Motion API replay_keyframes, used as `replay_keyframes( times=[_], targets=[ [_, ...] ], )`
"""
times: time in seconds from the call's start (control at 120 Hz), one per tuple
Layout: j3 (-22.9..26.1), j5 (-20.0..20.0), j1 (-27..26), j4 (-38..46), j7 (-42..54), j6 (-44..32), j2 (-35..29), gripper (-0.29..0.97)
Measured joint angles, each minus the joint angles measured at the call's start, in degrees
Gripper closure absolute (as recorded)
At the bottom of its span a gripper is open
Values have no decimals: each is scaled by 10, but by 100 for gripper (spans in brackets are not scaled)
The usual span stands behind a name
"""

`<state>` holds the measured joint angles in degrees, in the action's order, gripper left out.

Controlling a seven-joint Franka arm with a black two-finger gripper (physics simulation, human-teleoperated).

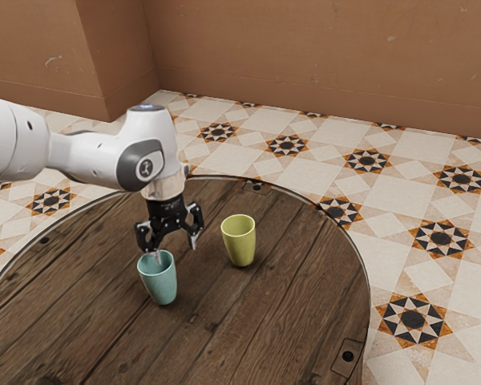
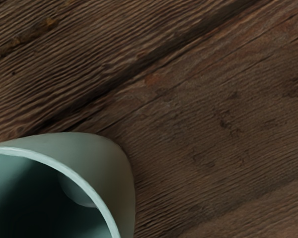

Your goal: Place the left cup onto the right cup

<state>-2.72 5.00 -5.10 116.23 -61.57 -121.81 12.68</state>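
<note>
- Teal cup [image 1: 159, 281] stands upright on the round wooden table [image 1: 256, 329], on the exterior view's left, near the yellow-green cup [image 1: 239, 241] but apart from it.
- Both cups have their mouths up.
- Gripper [image 1: 175, 247] hangs right above the teal cup's rim with its claw spread and grasping nothing.
- One finger [image 1: 155, 255] dips at the rim; the other sits outside, toward the yellow-green cup.
- From the wrist, the teal cup's rim and hollow [image 2: 49, 198] lie just under the hand.
</note>
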Motion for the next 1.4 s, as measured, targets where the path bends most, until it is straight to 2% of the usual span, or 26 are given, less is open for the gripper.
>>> replay_keyframes(
  times=[0.217,0.792,1.4],
  targets=[
    [0,3,1,8,0,-5,6,20],
    [0,2,1,7,2,-13,8,50],
    [-6,-1,3,8,18,-4,0,60]
  ],
)
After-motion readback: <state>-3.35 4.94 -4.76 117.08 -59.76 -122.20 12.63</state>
